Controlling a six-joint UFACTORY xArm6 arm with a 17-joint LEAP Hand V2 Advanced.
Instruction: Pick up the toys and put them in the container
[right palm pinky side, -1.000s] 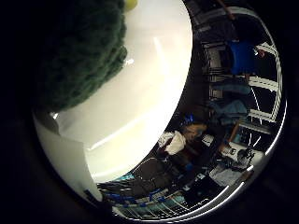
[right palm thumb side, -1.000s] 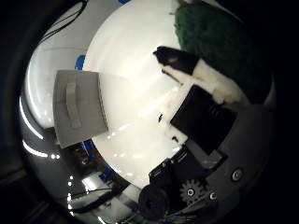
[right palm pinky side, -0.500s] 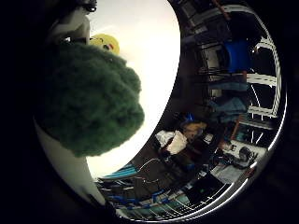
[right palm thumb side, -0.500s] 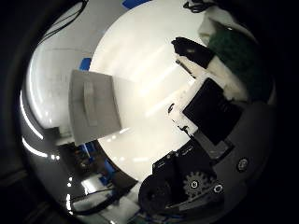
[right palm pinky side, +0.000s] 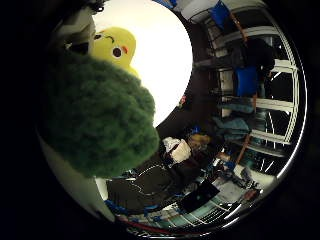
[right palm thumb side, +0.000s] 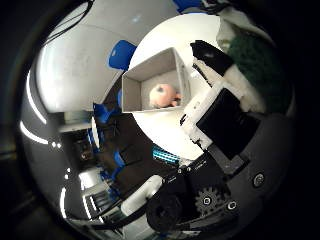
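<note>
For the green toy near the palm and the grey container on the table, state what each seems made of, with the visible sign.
Green toy: likely plush or knitted fabric, matt; its surface is nubby and fuzzy. Container: probably thin plastic or card, smooth matt grey; flat, straight walls with crisp edges.

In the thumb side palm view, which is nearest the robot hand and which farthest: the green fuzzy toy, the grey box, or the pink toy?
1. Green fuzzy toy: right against the robot hand, in its fingers.
2. Grey box: farther out on the white table.
3. Pink toy: inside that box; too close to the box to rank apart.
</note>
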